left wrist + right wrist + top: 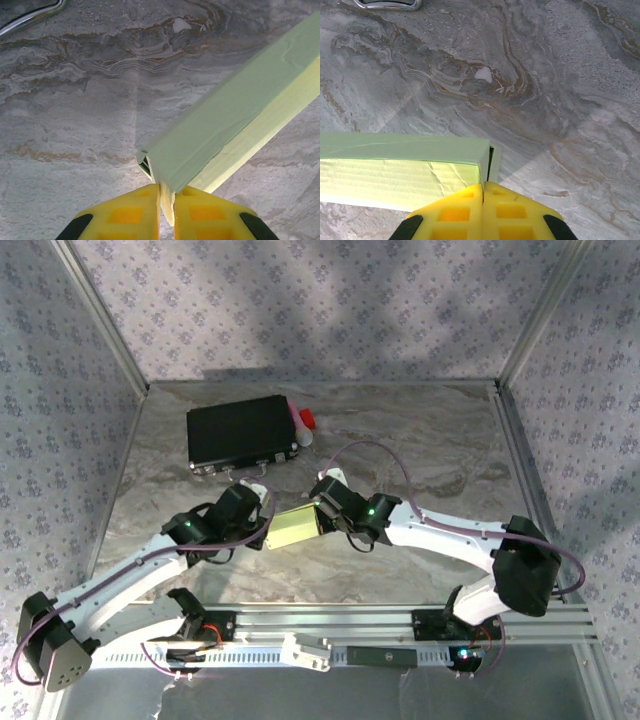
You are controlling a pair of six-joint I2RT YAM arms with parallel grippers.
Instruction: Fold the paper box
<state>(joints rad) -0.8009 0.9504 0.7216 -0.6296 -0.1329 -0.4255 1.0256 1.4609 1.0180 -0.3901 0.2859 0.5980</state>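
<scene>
The paper box (293, 528) is a pale green rectangular box held just above the marbled table between my two arms. My left gripper (266, 530) is at its left end. In the left wrist view the yellow fingers (130, 215) are either side of a thin card flap at the end of the paper box (235, 115), with my left gripper (166, 194) slightly open. My right gripper (322, 516) is at the right end. In the right wrist view my right gripper (483, 187) is shut on the end flap of the paper box (405, 165), which stands slightly ajar.
A flat black case (240, 433) lies at the back left, with a red and white object (304, 424) against its right side. The case's metal handle (387, 4) lies beyond the box. Patterned walls close in the table; an aluminium rail (400, 620) runs along the near edge.
</scene>
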